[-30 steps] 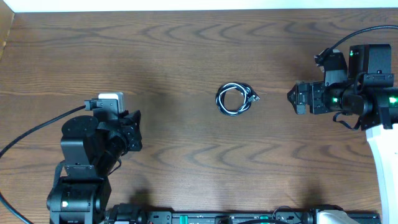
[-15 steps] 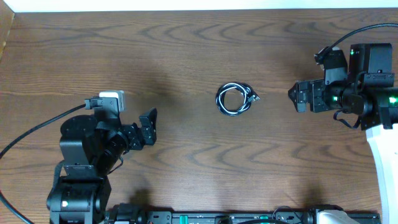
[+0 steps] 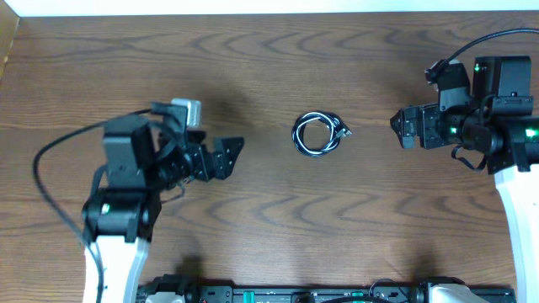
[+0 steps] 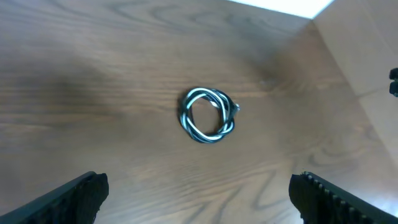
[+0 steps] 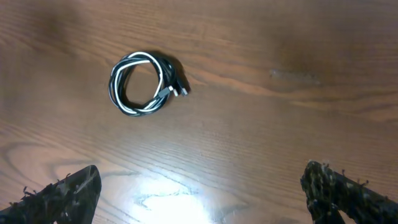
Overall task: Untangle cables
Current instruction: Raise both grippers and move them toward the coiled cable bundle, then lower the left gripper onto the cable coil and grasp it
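The table (image 3: 269,67) is dark brown wood, or at least a wood-look top, with big wavy grain. It's smooth with a bit of sheen, and you can see a bright glare patch on it in the right wrist view. The cables (image 3: 316,133) look like smooth plastic-jacketed cord, one black and one white, slightly shiny. The left gripper (image 3: 231,157) and right gripper (image 3: 395,129) are matt black plastic. The right one's fingers (image 5: 65,191) look rough and grainy up close. The arm shell (image 3: 515,219) is smooth white plastic.
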Action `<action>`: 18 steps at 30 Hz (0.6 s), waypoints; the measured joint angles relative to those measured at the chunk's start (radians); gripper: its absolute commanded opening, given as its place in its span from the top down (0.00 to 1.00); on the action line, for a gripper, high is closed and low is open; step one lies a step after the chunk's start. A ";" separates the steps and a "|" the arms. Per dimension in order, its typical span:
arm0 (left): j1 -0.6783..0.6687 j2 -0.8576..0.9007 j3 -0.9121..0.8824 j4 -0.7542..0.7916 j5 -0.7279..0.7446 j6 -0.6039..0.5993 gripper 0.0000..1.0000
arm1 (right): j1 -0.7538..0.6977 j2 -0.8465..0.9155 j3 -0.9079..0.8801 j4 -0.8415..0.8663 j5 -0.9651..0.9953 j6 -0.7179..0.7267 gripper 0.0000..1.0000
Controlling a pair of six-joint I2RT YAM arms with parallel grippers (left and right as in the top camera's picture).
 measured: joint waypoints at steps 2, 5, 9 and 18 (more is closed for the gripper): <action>-0.015 0.050 0.000 0.033 0.023 0.000 0.02 | 0.000 0.008 0.000 0.000 0.000 -0.003 0.01; -0.058 0.119 0.000 0.081 0.044 0.001 0.02 | 0.000 0.029 0.000 -0.006 0.000 -0.006 0.01; -0.144 0.194 0.000 0.153 0.055 0.013 0.02 | 0.000 0.063 0.000 -0.015 -0.001 -0.006 0.01; -0.308 0.329 0.000 0.222 -0.082 0.016 0.02 | 0.000 0.137 0.000 -0.014 0.000 -0.005 0.01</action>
